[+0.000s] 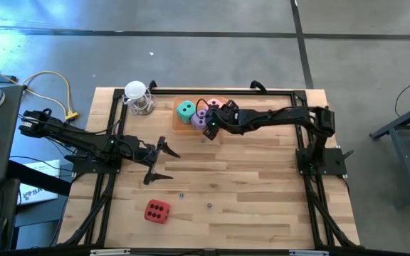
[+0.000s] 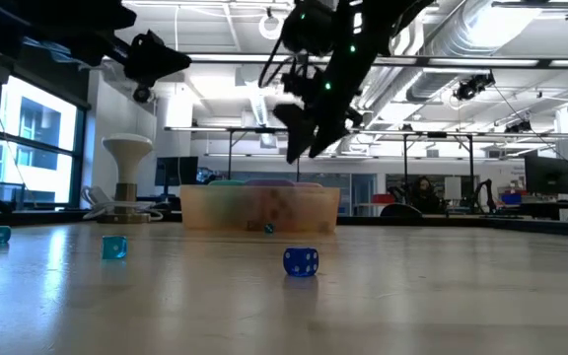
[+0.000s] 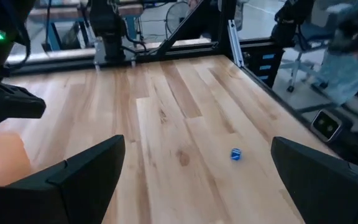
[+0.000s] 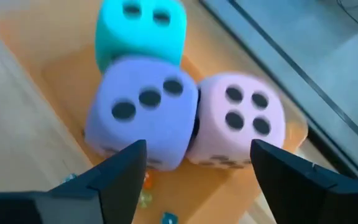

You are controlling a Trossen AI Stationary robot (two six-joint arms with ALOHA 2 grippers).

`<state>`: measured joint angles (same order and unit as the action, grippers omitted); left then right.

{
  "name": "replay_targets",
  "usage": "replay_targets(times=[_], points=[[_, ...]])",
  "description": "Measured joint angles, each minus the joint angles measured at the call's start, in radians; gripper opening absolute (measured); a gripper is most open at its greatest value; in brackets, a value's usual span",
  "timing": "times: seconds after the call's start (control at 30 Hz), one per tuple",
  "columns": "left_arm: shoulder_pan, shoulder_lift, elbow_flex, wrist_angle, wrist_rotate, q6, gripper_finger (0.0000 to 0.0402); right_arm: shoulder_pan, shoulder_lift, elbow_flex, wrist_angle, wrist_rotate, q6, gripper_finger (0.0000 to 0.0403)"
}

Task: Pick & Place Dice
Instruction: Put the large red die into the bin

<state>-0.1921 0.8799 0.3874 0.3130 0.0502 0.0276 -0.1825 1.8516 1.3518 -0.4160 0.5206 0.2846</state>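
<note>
Dice seen from above: teal die [image 1: 185,109], purple die [image 1: 198,119] and pink die [image 1: 212,107] crowd an orange tray [image 1: 180,121] under the released right gripper [image 1: 210,126]; the red die [image 1: 156,211] lies apart on the wooden table [image 1: 262,192]. The left gripper [image 1: 160,162] waits agape. At table height, a small blue die [image 2: 301,261] fronts a blurred workshop. The right wrist view crops the tray's edges.

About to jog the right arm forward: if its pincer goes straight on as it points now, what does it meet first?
Most likely the purple die, with the pink die close beside it in the orange tray. The right pincer stands open just above them; the depth is uncertain.
</note>
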Motion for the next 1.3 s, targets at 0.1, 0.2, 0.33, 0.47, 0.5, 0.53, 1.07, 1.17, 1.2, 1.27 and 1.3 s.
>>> replay_targets(times=[0.1, 0.2, 0.33, 0.47, 0.5, 0.53, 1.07, 1.17, 1.2, 1.27, 1.3], points=[[0.008, 0.000, 0.000, 0.009, -0.004, 0.086, 0.0395, 0.005, -0.051, 0.003, -0.003, 0.010, 0.006, 0.0281], [-0.014, -0.021, 0.000, -0.009, -0.091, 0.174, 0.0395, 0.026, -0.100, 0.004, -0.032, 0.022, 0.044, 0.0281], [-0.128, -0.039, 0.025, -0.117, -0.412, 0.249, 0.0395, 0.088, -0.130, 0.005, -0.056, 0.034, 0.065, 0.0282], [-0.248, -0.023, 0.126, -0.333, -0.539, 0.219, 0.0395, 0.159, -0.132, 0.003, -0.099, 0.043, 0.115, 0.0282], [-0.274, -0.014, 0.151, -0.373, -0.538, 0.208, 0.0395, 0.177, -0.131, 0.004, -0.107, 0.057, 0.133, 0.0282], [-0.298, -0.004, 0.175, -0.403, -0.539, 0.196, 0.0395, 0.196, -0.131, 0.004, -0.126, 0.076, 0.153, 0.0282], [-0.464, 0.262, 0.439, -0.739, -0.582, 0.015, 0.0395, 0.456, -0.128, -0.030, -0.180, 0.322, 0.464, 0.0281], [-0.472, 0.286, 0.441, -0.728, -0.582, 0.093, 0.0395, 0.487, -0.128, -0.043, -0.180, 0.343, 0.522, 0.0281], [-0.473, 0.294, 0.440, -0.722, -0.582, 0.110, 0.0395, 0.497, -0.128, -0.046, -0.179, 0.346, 0.536, 0.0281], [-0.473, 0.303, 0.441, -0.716, -0.583, 0.133, 0.0395, 0.512, -0.128, -0.050, -0.178, 0.345, 0.569, 0.0281], [-0.473, 0.307, 0.440, -0.716, -0.582, 0.138, 0.0395, 0.520, -0.128, -0.053, -0.177, 0.345, 0.585, 0.0281]])
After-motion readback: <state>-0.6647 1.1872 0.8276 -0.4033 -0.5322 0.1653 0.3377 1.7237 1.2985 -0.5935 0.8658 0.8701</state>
